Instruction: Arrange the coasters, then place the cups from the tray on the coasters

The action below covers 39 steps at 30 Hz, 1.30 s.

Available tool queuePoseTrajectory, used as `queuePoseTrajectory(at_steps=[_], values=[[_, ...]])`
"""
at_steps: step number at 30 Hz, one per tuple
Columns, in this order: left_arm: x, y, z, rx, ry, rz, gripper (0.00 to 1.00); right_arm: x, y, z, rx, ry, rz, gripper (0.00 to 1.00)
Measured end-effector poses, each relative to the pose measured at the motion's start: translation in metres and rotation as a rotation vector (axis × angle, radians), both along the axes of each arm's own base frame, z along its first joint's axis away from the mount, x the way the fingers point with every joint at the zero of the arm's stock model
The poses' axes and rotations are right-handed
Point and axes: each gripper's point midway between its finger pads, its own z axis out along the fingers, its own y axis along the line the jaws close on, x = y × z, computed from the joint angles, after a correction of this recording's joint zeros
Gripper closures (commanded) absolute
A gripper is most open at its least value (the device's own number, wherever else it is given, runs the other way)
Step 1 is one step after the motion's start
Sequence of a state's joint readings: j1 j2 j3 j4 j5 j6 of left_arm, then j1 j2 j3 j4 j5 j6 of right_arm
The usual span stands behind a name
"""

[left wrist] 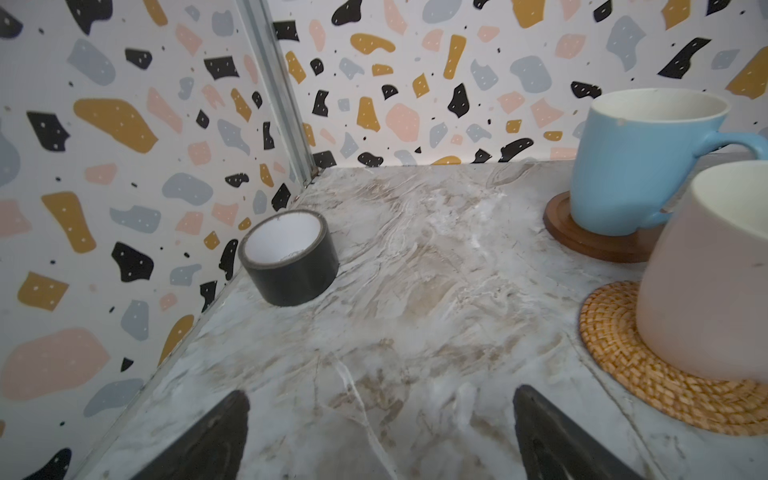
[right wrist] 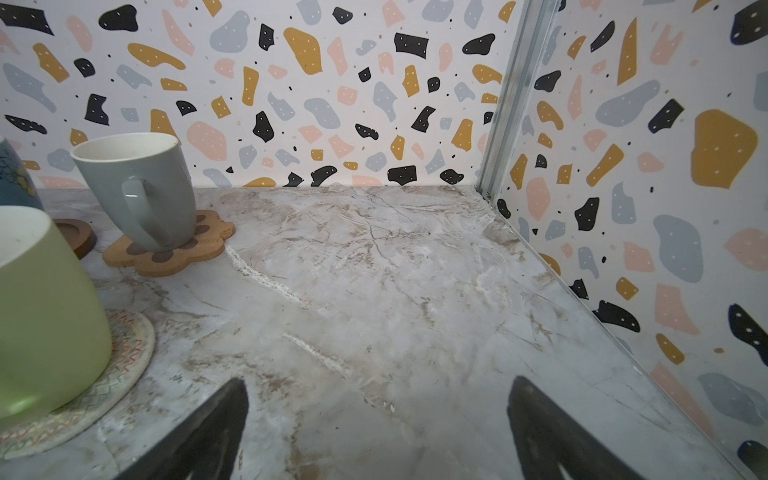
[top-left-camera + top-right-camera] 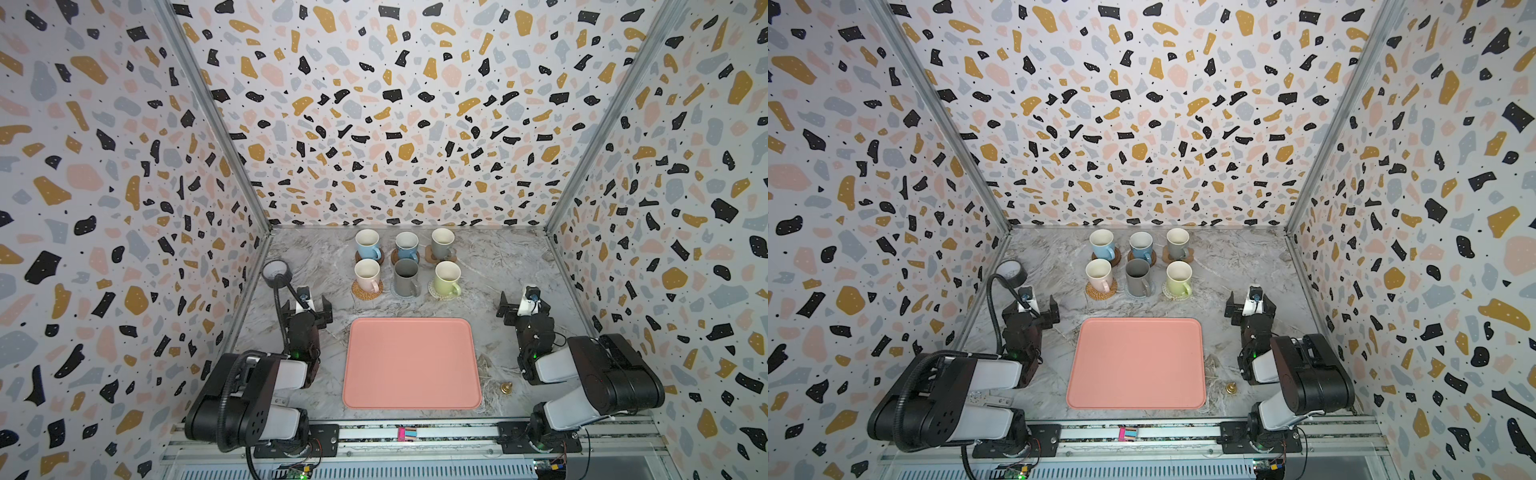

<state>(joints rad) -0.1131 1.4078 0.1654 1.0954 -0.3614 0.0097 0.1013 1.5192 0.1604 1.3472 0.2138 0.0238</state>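
The cups (image 3: 406, 274) are all off the tray (image 3: 411, 365). They stand on the coasters (image 3: 367, 294) in two rows of three at the far middle of the surface (image 3: 316, 257). The back row is the light blue cup (image 3: 368, 245), deeper blue cup (image 3: 407, 248) and grey-beige cup (image 3: 442, 245). The front row is the pale pink cup (image 3: 368, 276), dark grey cup (image 3: 406, 279) and light green cup (image 3: 446, 279).

Both top views take in all six cups and the bare salmon tray nearer the arms. The left wrist view shows the weave of the rattan coaster (image 1: 623, 353) under the pink cup and the rim of the brown wooden disc (image 1: 598, 243) under the light blue one. It also shows a dark grey tape roll (image 1: 291, 262) near the left wall. Only the right wrist view shows the paw-shaped coaster (image 2: 166, 259) under the grey-beige cup and the zigzag stitching on the cream coaster (image 2: 104, 374) under the green one.

The left end effector (image 3: 306, 312) and right end effector (image 3: 524, 309) flank the tray's far corners, jaws wide apart and holding nothing. A small brass object (image 3: 505, 387) sits near the tray's right edge.

The surface is grey-white marble pattern with tan veins. Terrazzo-patterned walls (image 3: 395, 124) close it in on three sides.
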Motion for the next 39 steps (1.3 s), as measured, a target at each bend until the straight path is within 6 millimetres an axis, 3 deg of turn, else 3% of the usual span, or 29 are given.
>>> queuePoseTrajectory(at_steps=[39], values=[[0.0027,-0.0019,0.0079,-0.039,-0.042,-0.016,0.01,0.0000,0.0012,0.0001,-0.007,0.000,0.004,0.01]])
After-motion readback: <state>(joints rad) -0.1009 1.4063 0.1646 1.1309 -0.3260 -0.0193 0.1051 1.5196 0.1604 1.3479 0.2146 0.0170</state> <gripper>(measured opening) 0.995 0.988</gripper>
